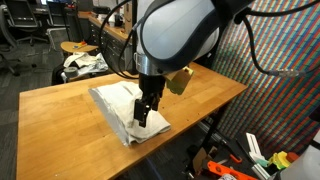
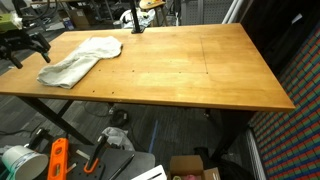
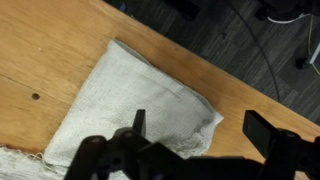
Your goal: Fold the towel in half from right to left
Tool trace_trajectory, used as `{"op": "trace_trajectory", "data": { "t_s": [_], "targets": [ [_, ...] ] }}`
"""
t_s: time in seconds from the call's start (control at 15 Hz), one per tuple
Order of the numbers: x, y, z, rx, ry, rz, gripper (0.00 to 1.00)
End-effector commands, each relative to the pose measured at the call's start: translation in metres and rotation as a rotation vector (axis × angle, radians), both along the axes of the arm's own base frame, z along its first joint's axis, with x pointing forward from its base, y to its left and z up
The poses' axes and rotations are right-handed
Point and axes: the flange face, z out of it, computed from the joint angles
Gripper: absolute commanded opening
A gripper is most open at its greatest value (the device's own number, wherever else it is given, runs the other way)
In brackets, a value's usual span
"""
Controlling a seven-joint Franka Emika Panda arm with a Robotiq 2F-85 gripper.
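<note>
Towel (image 1: 118,100) lies rumpled near the wooden table (image 1: 55,110) edge, fingers (image 3: 268,138) spread wide and empty just above it.

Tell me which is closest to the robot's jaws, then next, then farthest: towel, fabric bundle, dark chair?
In an exterior view:
1. Towel, right under the open jaws, on the table.
2. Fabric bundle, behind the table's far left end.
3. Dark chair, far back at the left edge.

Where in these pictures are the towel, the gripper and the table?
towel (image 3: 130,95), wrist view, middle of the cloth.
gripper (image 1: 146,116), in an exterior view, between its open fingertips.
table (image 2: 200,70), in an exterior view, bare wooden top.
</note>
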Motion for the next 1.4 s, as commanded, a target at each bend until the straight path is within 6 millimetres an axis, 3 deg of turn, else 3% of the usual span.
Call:
{"op": "trace_trajectory", "data": {
  "t_s": [0.0, 1.0, 1.33],
  "targets": [
    [0.017, -0.013, -0.005, 0.026, 0.024, -0.023, 1.00],
    [0.054, -0.051, -0.077, 0.061, 0.199, -0.128, 1.00],
    [0.059, -0.065, -0.092, 0.115, 0.271, -0.161, 1.00]
  ]
}}
